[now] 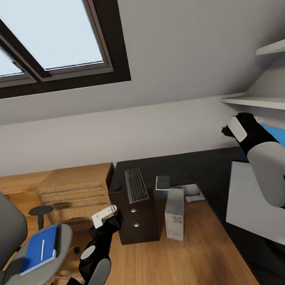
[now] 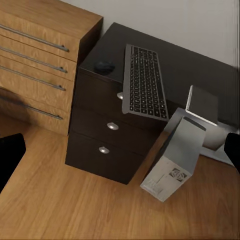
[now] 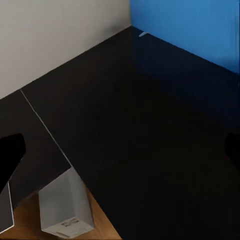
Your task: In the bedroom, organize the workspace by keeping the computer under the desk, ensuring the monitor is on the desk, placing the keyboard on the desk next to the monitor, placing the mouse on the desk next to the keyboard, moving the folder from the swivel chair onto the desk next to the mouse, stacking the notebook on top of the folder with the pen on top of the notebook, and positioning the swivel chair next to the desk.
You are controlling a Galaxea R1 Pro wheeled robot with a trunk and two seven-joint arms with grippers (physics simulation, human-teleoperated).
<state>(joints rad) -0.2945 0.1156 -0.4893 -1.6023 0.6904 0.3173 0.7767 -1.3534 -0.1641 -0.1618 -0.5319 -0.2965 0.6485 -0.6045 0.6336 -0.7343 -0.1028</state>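
Left gripper [image 1: 108,212] hangs in front of the dark drawers [image 1: 134,217], its black fingers spread apart with nothing between them. Right gripper [image 1: 229,131] is raised over the far side of the tabletop [image 1: 186,165]; whether its jaws are apart or together, I cannot tell. On the black tabletop, the keyboard [image 1: 136,185] lies above the drawers, one end overhanging the front edge, and the left wrist view picks out the mouse [image 2: 104,66] just beside it. Down on the wood floor, the computer [image 1: 175,213] stands upright beside the drawer unit, under the tabletop's edge. A small grey slab [image 1: 162,182] sits tilted just above the tower. Over at the left, the swivel chair [image 1: 7,227] carries the folder [image 1: 37,249] on its seat, with the pen [image 1: 42,250] on top. A light wood cabinet [image 1: 74,188] stands left of the drawers.
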